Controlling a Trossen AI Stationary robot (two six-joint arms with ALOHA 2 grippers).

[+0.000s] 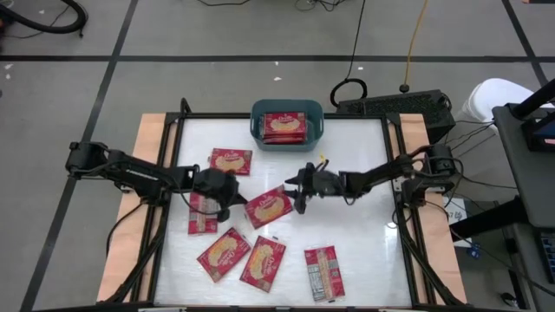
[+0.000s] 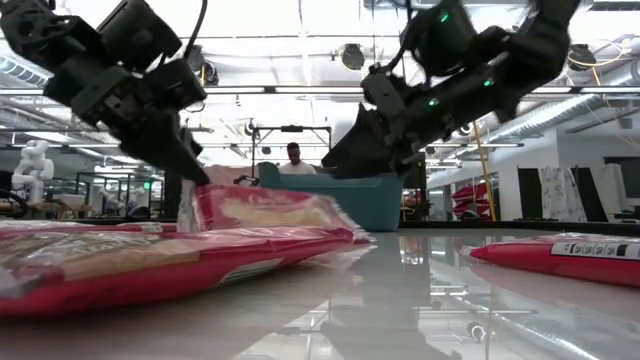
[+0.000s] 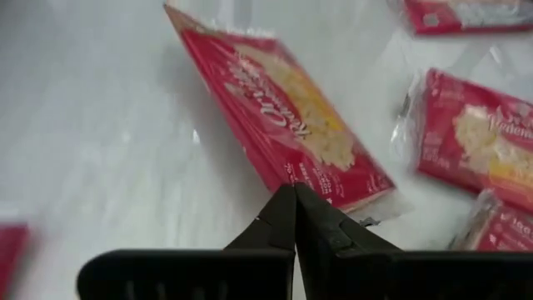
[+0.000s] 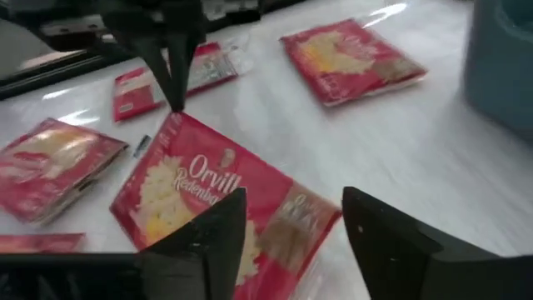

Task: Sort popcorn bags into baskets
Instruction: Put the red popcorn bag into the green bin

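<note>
Red centre packet (image 1: 269,207) is tilted, basket (image 1: 287,124) at twelve o'clock. Left gripper (image 1: 232,196) — fingers closed — holds its corner; right gripper (image 1: 299,192), fingers apart, should straddle the near edge before closing.

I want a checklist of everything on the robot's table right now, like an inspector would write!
Surface: white table, glossy.
Job's things: teal basket at the far edge with a stack of popcorn bags inside; five more bags loose on the table, one centre bag between the claws.
Clutter: nothing seen.
Grippers: left claw shut, at one corner of the centre bag; right claw open, at its other end.
Cables: several on the floor past the table, black cable and yellow cable.
Surroundings: a person behind the basket.
</note>
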